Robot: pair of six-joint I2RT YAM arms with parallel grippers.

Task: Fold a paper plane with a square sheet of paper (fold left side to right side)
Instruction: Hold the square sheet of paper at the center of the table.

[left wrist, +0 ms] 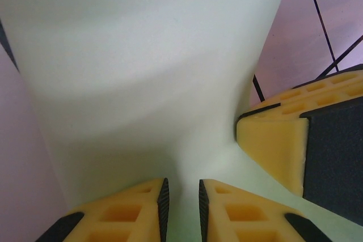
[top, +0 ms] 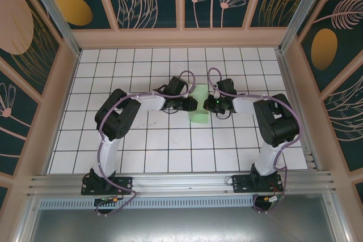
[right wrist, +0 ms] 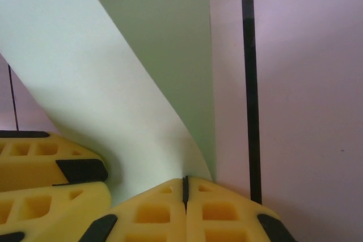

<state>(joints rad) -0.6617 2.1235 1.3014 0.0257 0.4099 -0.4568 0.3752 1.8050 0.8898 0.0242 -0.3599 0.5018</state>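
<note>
The square sheet of paper point(top: 199, 113), pale green, lies curled up between both grippers at the middle of the tiled table. My right gripper point(right wrist: 185, 188) is shut on the sheet's edge point(right wrist: 85, 72), which rises from its tips and arches away to the left. In the top view it point(top: 211, 105) meets the sheet from the right. My left gripper point(left wrist: 181, 208) reaches in from the left point(top: 190, 105), jaws a narrow gap apart, with the paper point(left wrist: 142, 72) showing in the gap. The right gripper's finger point(left wrist: 272, 145) sits close at its right.
White tiled table point(top: 170, 140) with black grid lines, walled by pink frames on three sides point(top: 57, 100). Both arms bend inward and their wrists nearly touch at the centre. A metal rail point(top: 181, 182) runs along the near edge.
</note>
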